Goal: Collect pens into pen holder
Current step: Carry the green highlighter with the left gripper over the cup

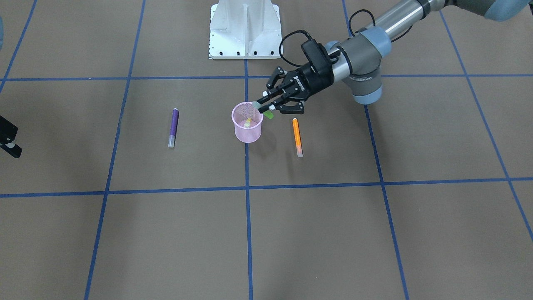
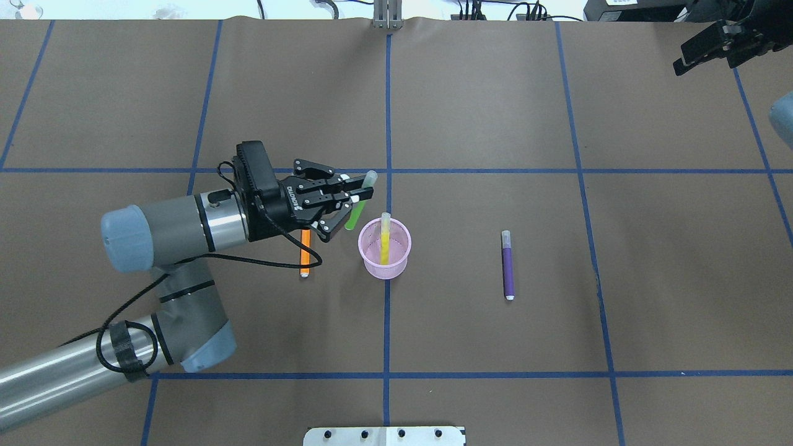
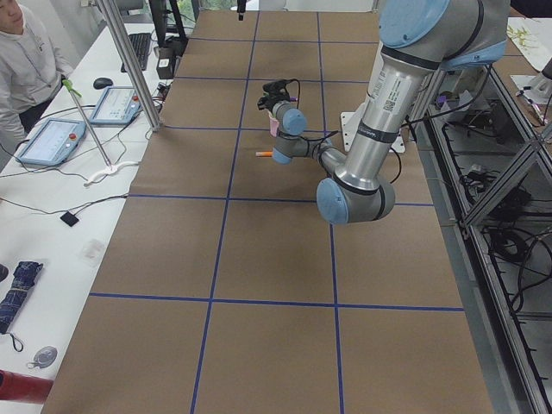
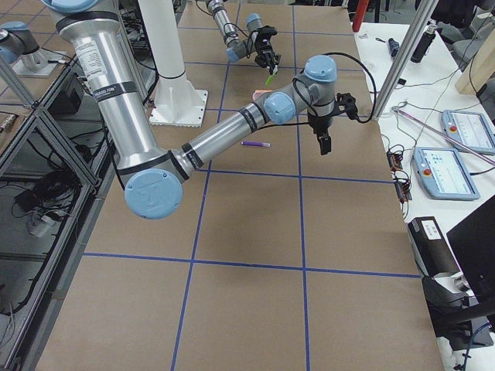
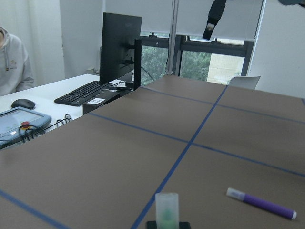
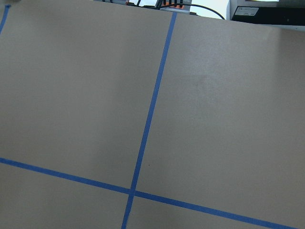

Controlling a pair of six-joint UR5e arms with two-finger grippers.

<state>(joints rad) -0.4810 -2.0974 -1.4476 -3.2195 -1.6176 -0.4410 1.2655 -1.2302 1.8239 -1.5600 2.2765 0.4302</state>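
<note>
The pink mesh pen holder [image 2: 385, 263] stands upright at the table's centre, also in the front view [image 1: 247, 132]. A yellow pen [image 2: 385, 238] stands inside it. My left gripper [image 2: 358, 197] is shut on a green pen [image 2: 355, 215], held tilted in the air just beside the holder's rim [image 1: 268, 113]. The pen's clear cap shows in the left wrist view [image 5: 167, 210]. An orange pen [image 2: 305, 255] lies on the table under the left gripper. A purple pen [image 2: 507, 265] lies to the holder's right. My right gripper [image 2: 722, 46] is open and empty, raised at the far right.
The white robot base [image 1: 245, 29] sits at the table's near edge. Blue tape lines [image 2: 387, 347] cross the brown table cover. A desk with a monitor [image 5: 121, 45] and teach pendants lies past the table's far edge.
</note>
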